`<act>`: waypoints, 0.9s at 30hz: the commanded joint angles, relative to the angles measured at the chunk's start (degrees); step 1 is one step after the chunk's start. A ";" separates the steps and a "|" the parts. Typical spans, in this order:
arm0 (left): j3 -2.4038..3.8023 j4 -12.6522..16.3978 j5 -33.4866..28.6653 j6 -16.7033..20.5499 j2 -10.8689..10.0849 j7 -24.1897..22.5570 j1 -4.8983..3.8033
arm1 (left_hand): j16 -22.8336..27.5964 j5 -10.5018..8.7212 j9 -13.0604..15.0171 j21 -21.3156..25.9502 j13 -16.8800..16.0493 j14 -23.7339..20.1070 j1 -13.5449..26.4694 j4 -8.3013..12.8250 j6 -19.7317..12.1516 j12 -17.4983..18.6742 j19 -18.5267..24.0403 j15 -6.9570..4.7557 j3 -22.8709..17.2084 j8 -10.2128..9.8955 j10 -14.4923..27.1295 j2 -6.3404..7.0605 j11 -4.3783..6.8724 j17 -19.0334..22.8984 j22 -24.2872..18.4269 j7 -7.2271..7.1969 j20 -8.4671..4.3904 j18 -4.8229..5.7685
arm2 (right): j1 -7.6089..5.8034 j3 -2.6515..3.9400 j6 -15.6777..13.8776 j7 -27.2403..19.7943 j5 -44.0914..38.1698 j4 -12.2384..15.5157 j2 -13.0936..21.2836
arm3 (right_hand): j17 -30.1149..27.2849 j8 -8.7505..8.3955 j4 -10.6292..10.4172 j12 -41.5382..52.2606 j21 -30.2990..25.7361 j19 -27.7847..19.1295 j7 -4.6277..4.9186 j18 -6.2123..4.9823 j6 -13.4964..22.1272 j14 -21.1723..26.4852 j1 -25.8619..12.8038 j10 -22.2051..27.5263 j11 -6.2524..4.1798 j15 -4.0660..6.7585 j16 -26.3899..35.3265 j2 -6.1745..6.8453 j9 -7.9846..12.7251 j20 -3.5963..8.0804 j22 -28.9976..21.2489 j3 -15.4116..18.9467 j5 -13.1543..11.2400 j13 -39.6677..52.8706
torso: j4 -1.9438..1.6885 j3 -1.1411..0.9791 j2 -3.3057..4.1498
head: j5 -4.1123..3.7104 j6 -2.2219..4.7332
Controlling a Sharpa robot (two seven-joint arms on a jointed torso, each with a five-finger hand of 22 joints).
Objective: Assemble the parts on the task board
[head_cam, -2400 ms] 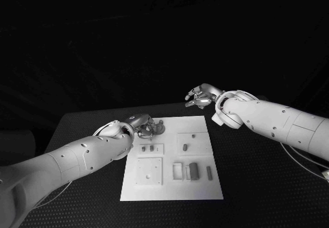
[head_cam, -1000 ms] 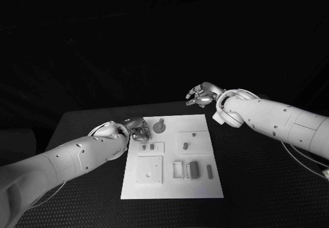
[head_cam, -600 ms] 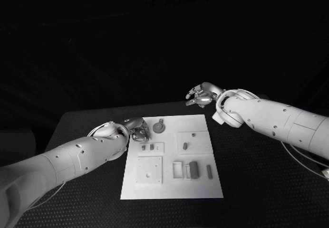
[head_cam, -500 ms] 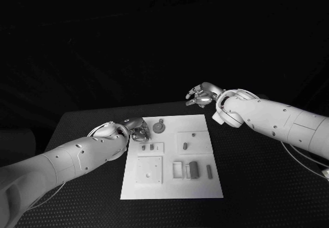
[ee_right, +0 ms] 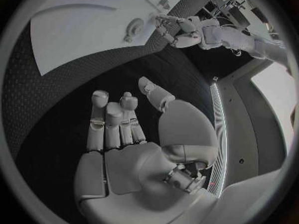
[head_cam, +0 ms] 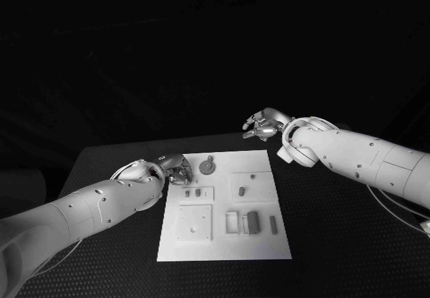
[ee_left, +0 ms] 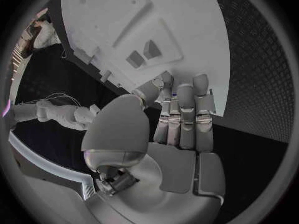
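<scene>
Parts (head_cam: pixel 253 220) lie on the board (head_cam: pixel 224 248); left hand (head_cam: pixel 178 169), empty at its ten-o'clock edge, should approach slowly; right hand (head_cam: pixel 263 124) hangs released.

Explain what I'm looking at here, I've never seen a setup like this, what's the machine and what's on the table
This is a robot with two white arms, each ending in a silver hand. One picture looks down from its head; the two round ones come from cameras at its wrists.

On the black table lies a white task board with small grey parts in its recesses and a round part near its far edge.

The left hand hovers at the board's far left corner, fingers curled, holding nothing. The right hand hangs beyond the board's far edge, also holding nothing.
</scene>
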State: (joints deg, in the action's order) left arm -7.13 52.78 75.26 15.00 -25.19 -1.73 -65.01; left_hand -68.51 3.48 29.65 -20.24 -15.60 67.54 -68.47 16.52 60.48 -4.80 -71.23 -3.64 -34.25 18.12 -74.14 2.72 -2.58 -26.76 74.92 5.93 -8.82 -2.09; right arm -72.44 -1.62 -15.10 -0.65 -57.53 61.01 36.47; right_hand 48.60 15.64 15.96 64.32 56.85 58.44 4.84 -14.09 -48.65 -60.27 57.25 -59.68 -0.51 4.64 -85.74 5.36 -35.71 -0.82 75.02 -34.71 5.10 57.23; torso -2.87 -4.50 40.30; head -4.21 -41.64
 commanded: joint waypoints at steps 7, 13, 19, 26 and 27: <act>0.21 1.42 -0.54 1.09 -0.28 -1.09 -0.02 | -0.28 0.40 0.09 -0.31 -0.09 0.22 0.13 0.08 0.54 -0.10 -0.10 -0.04 -0.34 0.15 -0.65 -0.53 -0.16 0.08 1.40 0.06 -0.38 -1.73 | 0.00 0.03 0.46 -0.52 -0.08 -0.03 0.03 | -0.02 -0.32 -0.02 0.00 -0.29 -0.21 2.79 -0.91 -5.23 0.28 -0.10 5.97 1.90 -0.06 0.18 -0.34 0.09 -0.03 0.86 -0.17 0.33 -0.08 | 0.00 0.00 0.01 | -0.13 0.02; 0.22 2.06 -0.65 1.33 -0.64 -1.26 -0.02 | -0.29 0.40 0.10 -0.33 -0.09 0.23 0.12 0.07 0.53 -0.06 -0.11 -0.05 -0.36 0.15 -0.65 -0.52 -0.16 0.09 1.39 0.06 -0.39 -1.72 | 0.00 0.03 0.49 -0.53 -0.08 0.03 0.06 | -0.02 -0.32 -0.02 0.01 -0.29 -0.21 2.79 -0.91 -5.23 0.28 -0.09 5.97 1.90 -0.06 0.18 -0.35 0.09 -0.03 0.86 -0.17 0.33 -0.09 | -0.03 0.00 -0.02 | -0.17 -0.03; 0.26 2.08 -0.86 1.32 -0.86 -1.31 -0.03 | -0.29 0.40 0.11 -0.35 -0.10 0.24 0.11 0.06 0.52 -0.02 -0.13 -0.05 -0.38 0.14 -0.66 -0.54 -0.15 0.11 1.39 0.07 -0.40 -1.72 | 0.00 0.03 0.51 -0.51 -0.08 0.00 0.12 | -0.02 -0.32 -0.02 0.01 -0.29 -0.21 2.79 -0.91 -5.24 0.28 -0.09 5.98 1.90 -0.06 0.18 -0.36 0.09 -0.03 0.86 -0.17 0.33 -0.09 | 0.00 0.00 -0.03 | -0.26 0.00; 0.25 2.05 -0.91 0.74 -0.25 -1.44 -0.03 | -0.30 0.40 0.12 -0.37 -0.11 0.25 0.12 0.05 0.50 0.01 -0.14 -0.05 -0.40 0.13 -0.67 -0.55 -0.16 0.13 1.39 0.08 -0.41 -1.71 | 0.00 0.03 0.57 -0.53 -0.08 -0.02 0.03 | -0.02 -0.33 -0.02 0.02 -0.29 -0.21 2.79 -0.91 -5.24 0.28 -0.09 5.98 1.90 -0.06 0.18 -0.36 0.09 -0.03 0.86 -0.16 0.33 -0.10 | -0.03 0.01 0.01 | -0.22 -0.01; 0.25 2.03 -0.91 0.74 -0.16 -1.44 -0.03 | -0.30 0.40 0.12 -0.37 -0.11 0.25 0.13 0.05 0.50 0.02 -0.14 -0.05 -0.40 0.13 -0.67 -0.55 -0.16 0.13 1.38 0.08 -0.41 -1.71 | 0.00 0.03 0.56 -0.53 -0.08 -0.01 0.03 | -0.02 -0.33 -0.02 0.02 -0.29 -0.21 2.79 -0.91 -5.24 0.28 -0.09 5.98 1.90 -0.06 0.18 -0.36 0.09 -0.03 0.86 -0.16 0.33 -0.10 | -0.03 0.02 0.01 | -0.18 0.02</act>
State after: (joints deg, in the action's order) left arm -6.92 54.71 74.74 15.79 -25.50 -2.41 -65.01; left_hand -68.51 3.70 29.69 -20.24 -15.63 67.62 -68.33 16.52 60.58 -4.74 -71.37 -3.55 -34.24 18.13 -74.18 2.60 -2.63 -26.71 74.92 5.83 -8.91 -2.07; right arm -72.44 -1.62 -15.08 -0.66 -57.53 60.98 36.53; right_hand 48.60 15.64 15.96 64.32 56.85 58.45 4.84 -14.09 -48.65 -60.28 57.25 -59.68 -0.51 4.64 -85.74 5.36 -35.71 -0.82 75.02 -34.72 5.10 57.21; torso -2.89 -4.49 40.29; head -4.45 -41.63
